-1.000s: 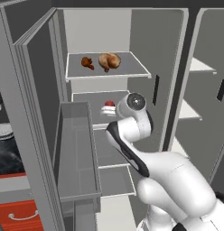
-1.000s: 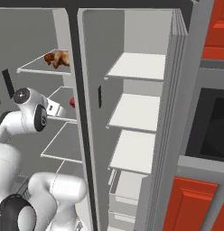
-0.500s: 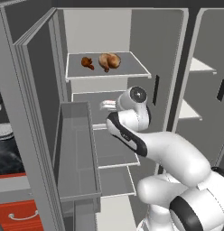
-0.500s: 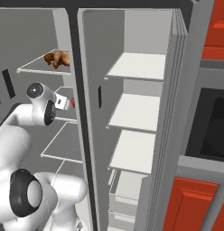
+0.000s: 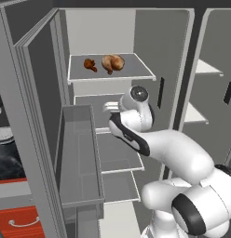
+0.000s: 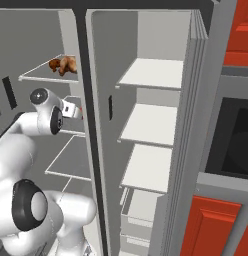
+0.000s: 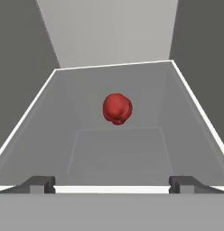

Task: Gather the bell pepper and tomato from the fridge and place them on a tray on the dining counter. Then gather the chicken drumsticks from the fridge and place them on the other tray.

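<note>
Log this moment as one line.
gripper: open, empty | red vegetable: on fridge shelf ahead | drumsticks: top shelf

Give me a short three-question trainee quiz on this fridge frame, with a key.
1. True or false: the tool is shut on the red vegetable.
2. Which shelf of the fridge holds the chicken drumsticks: A) the top one in view, B) the one the hand points along, C) a door bin?
3. Fill in: in the hand view, the red vegetable lies ____ the fingertips, on the grey shelf.

Key
1. False: the tool is open, with the vegetable apart from it.
2. A.
3. Ahead of, roughly centred between them.
</note>
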